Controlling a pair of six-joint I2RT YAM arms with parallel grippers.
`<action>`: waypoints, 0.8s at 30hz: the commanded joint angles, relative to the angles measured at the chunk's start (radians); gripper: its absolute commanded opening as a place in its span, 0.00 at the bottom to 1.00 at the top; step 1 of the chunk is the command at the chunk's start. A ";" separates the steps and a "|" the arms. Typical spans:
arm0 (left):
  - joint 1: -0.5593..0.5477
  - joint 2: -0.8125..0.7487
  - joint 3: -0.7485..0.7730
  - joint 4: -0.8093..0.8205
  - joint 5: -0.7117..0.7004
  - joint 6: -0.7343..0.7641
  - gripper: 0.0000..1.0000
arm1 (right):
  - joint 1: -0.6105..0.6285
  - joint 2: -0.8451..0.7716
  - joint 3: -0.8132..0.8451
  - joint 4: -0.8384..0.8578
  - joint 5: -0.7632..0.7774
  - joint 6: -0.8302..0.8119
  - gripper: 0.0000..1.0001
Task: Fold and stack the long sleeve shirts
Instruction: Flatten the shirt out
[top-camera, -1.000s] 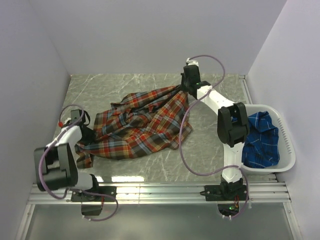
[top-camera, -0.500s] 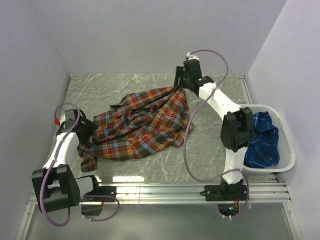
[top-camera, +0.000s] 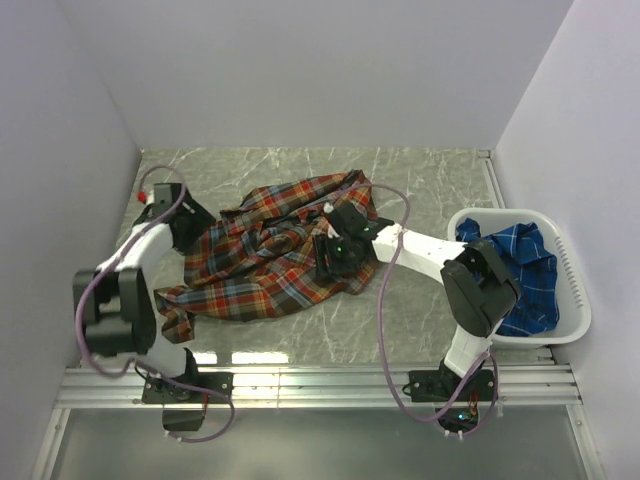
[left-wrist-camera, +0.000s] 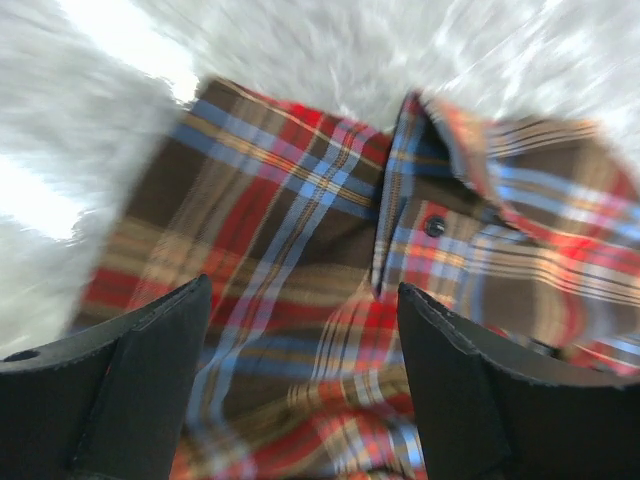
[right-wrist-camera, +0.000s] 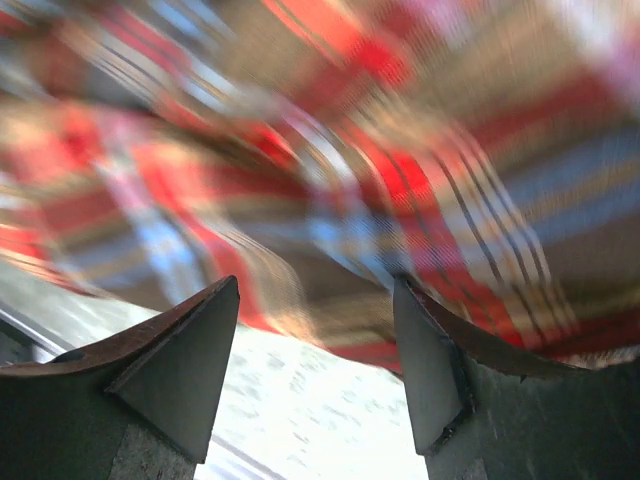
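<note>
The left gripper (top-camera: 193, 228) and right gripper (top-camera: 335, 250), both clamped a second ago, now gape empty over the red plaid shirt (top-camera: 265, 270), slumped mid-table, the right moved in from its far corner; the blue shirt (top-camera: 525, 275) lies in the basket (top-camera: 578, 318).

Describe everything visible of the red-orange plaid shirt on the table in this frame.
The red-orange plaid button-up shirt, soft cloth checked with dark green, navy and pale lines, lies crumpled and unfolded on the grey marbled table. A placket with a dark button shows in the left wrist view. The left gripper and right gripper hover over it with jaws open, gripping nothing.
</note>
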 joint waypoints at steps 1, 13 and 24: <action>-0.046 0.129 0.078 0.076 0.000 -0.005 0.80 | -0.026 -0.034 -0.054 -0.001 -0.057 0.044 0.71; -0.014 0.477 0.276 0.076 -0.049 -0.118 0.76 | -0.343 0.051 -0.123 -0.027 -0.068 0.085 0.71; 0.050 0.641 0.564 0.039 -0.103 -0.007 0.77 | -0.399 0.075 0.116 -0.067 0.281 0.099 0.73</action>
